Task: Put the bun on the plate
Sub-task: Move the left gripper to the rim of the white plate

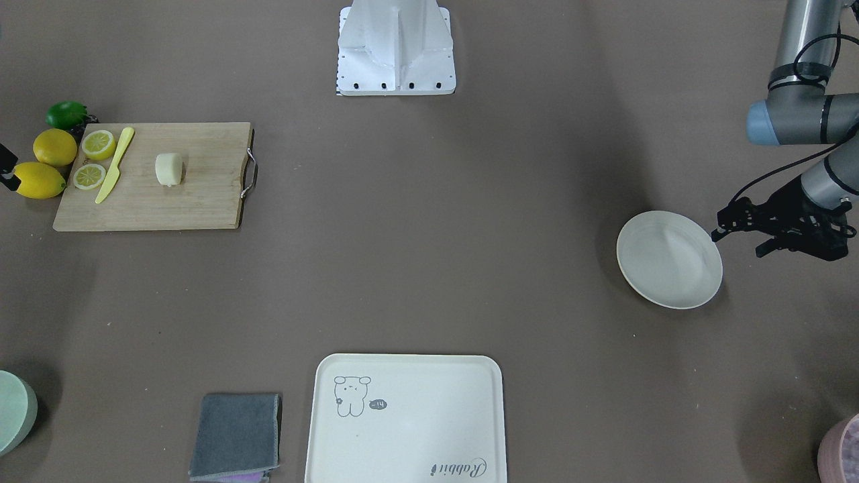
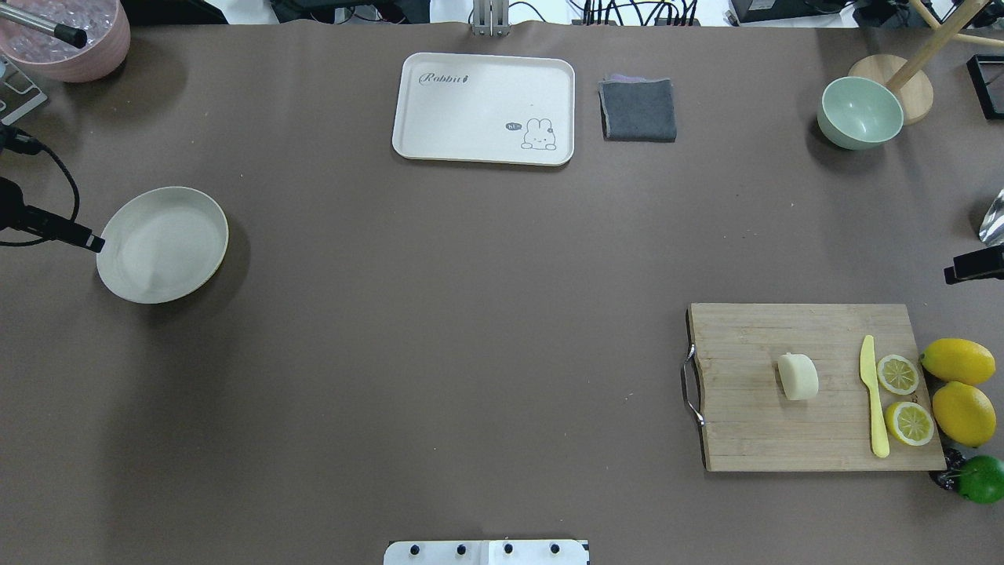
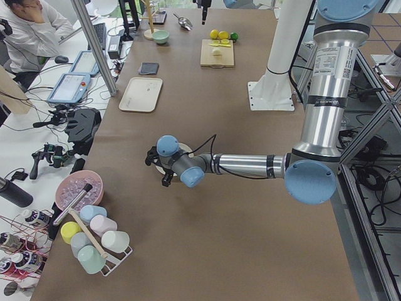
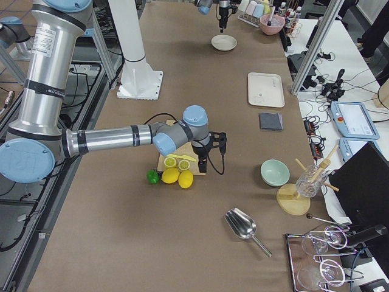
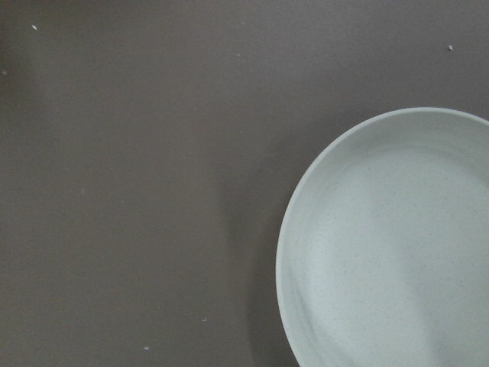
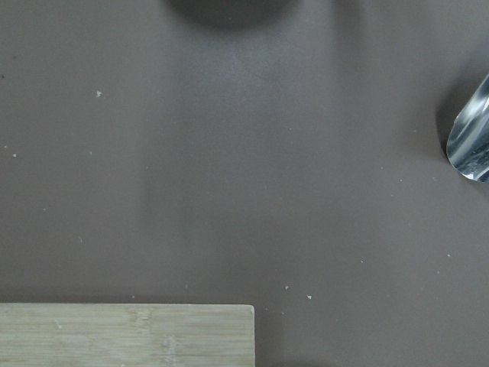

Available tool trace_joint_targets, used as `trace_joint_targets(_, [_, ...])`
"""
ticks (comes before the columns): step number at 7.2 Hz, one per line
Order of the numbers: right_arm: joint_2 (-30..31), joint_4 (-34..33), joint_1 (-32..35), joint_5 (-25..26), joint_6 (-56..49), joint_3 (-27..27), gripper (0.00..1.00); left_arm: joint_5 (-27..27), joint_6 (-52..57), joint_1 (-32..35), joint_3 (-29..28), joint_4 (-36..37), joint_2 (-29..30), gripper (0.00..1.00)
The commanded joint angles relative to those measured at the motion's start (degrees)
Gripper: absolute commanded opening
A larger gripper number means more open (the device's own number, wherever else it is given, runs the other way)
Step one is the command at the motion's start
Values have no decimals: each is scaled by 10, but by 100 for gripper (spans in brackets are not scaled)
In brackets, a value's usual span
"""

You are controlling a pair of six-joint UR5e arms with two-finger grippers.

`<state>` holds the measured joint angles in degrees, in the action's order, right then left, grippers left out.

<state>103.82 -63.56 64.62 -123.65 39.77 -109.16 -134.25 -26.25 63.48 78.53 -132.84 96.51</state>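
Note:
The bun (image 2: pixel 798 376), a small pale cream lump, lies in the middle of the wooden cutting board (image 2: pixel 753 439) at the table's right; it also shows as the bun (image 1: pixel 168 169) from the front. The plate (image 2: pixel 162 244), round and off-white, sits at the far left with nothing on it, and fills the right of the left wrist view as the plate (image 5: pixel 390 245). My left gripper (image 1: pixel 738 241) hangs just beside the plate's outer rim, open and holding nothing. Of my right gripper only one black finger (image 2: pixel 971 265) shows, beyond the board's far right corner.
On the board lie a yellow knife (image 2: pixel 872 396) and two lemon halves (image 2: pixel 898 374); whole lemons (image 2: pixel 957 361) and a lime (image 2: pixel 980 479) sit beside it. At the far edge are a cream tray (image 2: pixel 484 108), grey cloth (image 2: pixel 638 110), green bowl (image 2: pixel 860 112) and pink bowl (image 2: pixel 70 31).

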Motion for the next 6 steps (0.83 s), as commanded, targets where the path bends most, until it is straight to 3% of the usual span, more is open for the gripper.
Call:
trace_joint_targets(1, [-12,2,-12,5,9,2,100,0,-5,-7,-28,-3,21,83])
trace_joint_targets(5, [-17,3,-12,4,5,4,100,-1,-14,-8,-38,-3,30,62])
trace_joint_targets(6, [-17,3,-12,4,5,4,100,-1,-14,-11,-43,-3,31,62])
